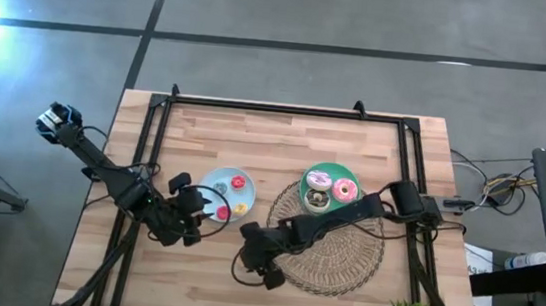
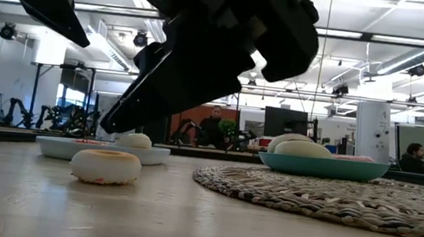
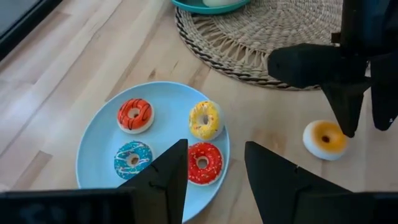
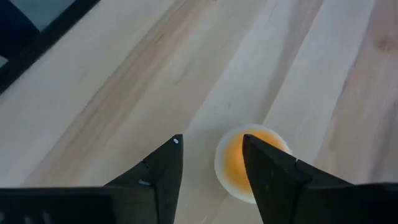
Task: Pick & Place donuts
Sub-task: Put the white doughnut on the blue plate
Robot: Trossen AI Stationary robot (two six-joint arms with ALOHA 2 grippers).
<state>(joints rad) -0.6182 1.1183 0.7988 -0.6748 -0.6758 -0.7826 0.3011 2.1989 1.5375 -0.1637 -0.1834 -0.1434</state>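
the right gripper [image 4: 211,152], fingers apart, hovers over the orange donut [image 3: 326,139] lying on the table [image 1: 355,136] beside the light-blue plate [image 3: 99,146], apparently about to pick it, needing to descend and close, while the left gripper [image 3: 214,163] waits spread above that plate.

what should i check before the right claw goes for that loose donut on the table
1. Right claw open: ok, its fingers stand apart.
2. Aim: not ok, the orange-topped donut sits partly behind one finger, off centre of the gap.
3. Donut flat on the bare table: ok, it lies on the wood between the light-blue plate and the woven placemat.
4. Left claw clear: ok, it is open over the light-blue plate, apart from the loose donut.
5. Room on that plate: ok, four donuts on it with bare space left.
6. Height above the donut: ok, the right claw is low, just a little above it.
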